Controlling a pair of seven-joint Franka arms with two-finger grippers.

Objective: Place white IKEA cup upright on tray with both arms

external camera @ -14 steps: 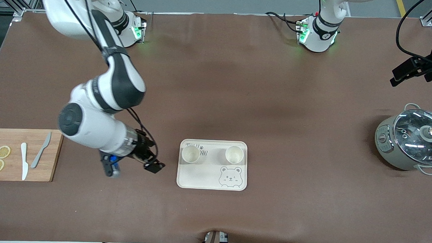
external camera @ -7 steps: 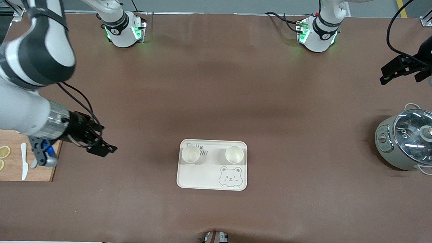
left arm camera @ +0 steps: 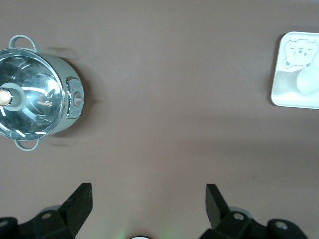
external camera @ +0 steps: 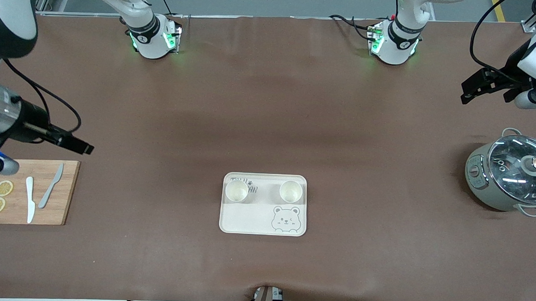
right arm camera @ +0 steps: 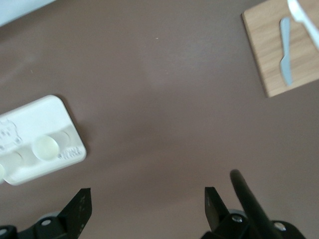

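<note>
The cream tray (external camera: 263,230) with a bear face lies mid-table, near the front camera. Two white cups (external camera: 236,190) (external camera: 290,191) stand upright on it, side by side. My right gripper (external camera: 83,148) is open and empty, in the air over bare table beside the cutting board. My left gripper (external camera: 468,90) is open and empty, in the air at the left arm's end of the table. The left wrist view shows the open left gripper (left arm camera: 148,199), the tray (left arm camera: 289,97) and one cup (left arm camera: 309,82). The right wrist view shows the open right gripper (right arm camera: 147,201), the tray (right arm camera: 30,117) and a cup (right arm camera: 46,147).
A wooden cutting board (external camera: 66,192) with two knives and lemon slices lies at the right arm's end; it also shows in the right wrist view (right arm camera: 269,59). A grey pot with a glass lid (external camera: 510,176) stands at the left arm's end, also in the left wrist view (left arm camera: 35,99).
My right arm has drawn back from beside the tray toward the right arm's end of the table. My left gripper has shifted slightly toward the table's middle. Tray and cups have not moved.
</note>
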